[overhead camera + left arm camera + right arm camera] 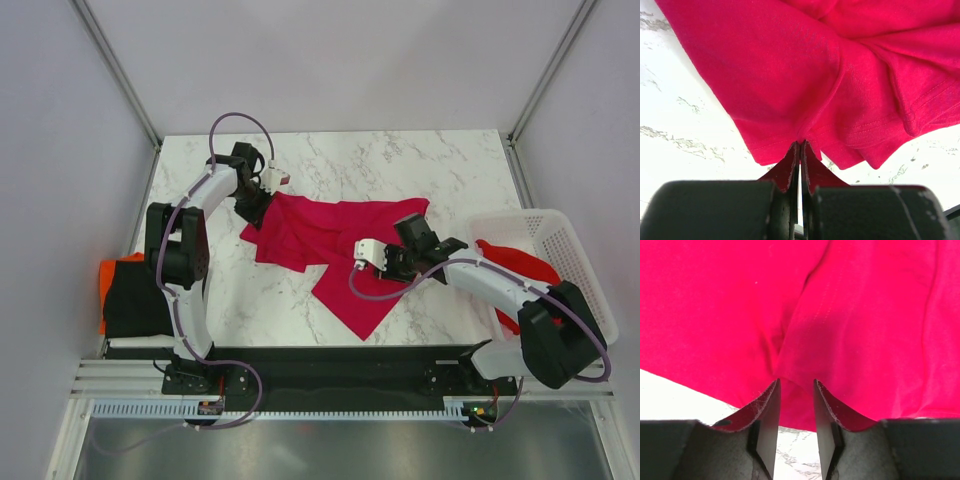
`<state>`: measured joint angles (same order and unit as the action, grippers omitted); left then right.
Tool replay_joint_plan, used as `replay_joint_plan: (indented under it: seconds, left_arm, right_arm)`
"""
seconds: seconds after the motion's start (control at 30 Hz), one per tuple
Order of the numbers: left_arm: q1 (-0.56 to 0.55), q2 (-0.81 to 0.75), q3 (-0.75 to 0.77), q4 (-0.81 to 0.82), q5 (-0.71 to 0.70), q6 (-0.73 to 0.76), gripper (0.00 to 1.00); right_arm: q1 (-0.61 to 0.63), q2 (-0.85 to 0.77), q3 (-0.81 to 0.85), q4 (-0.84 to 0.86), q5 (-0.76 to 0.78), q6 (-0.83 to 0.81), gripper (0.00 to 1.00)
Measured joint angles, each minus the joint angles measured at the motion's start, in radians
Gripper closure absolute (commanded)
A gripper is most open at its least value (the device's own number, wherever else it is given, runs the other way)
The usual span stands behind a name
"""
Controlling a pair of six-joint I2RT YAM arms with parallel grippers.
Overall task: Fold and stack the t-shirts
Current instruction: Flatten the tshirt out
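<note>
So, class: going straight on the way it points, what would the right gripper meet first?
The pink shirt: cloth lies at the right gripper tips, perhaps between them; depth is unclear.

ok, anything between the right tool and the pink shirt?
Nothing visible. The right tool is right at the shirt, jaws apart, with a ridge of cloth at its tips. The left tool is shut on the shirt's edge.
</note>
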<state>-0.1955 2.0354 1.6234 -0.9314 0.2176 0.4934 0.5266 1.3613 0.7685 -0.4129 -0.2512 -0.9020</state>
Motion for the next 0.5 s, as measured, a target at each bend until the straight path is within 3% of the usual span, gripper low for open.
replay_joint_plan:
  seconds: [0.5]
  left_arm:
    - [0.0, 0.0, 0.0, 0.0, -0.006, -0.002, 0.98]
  right_arm:
    - [0.0, 0.079, 0.001, -0.027, -0.014, -0.019, 0.52]
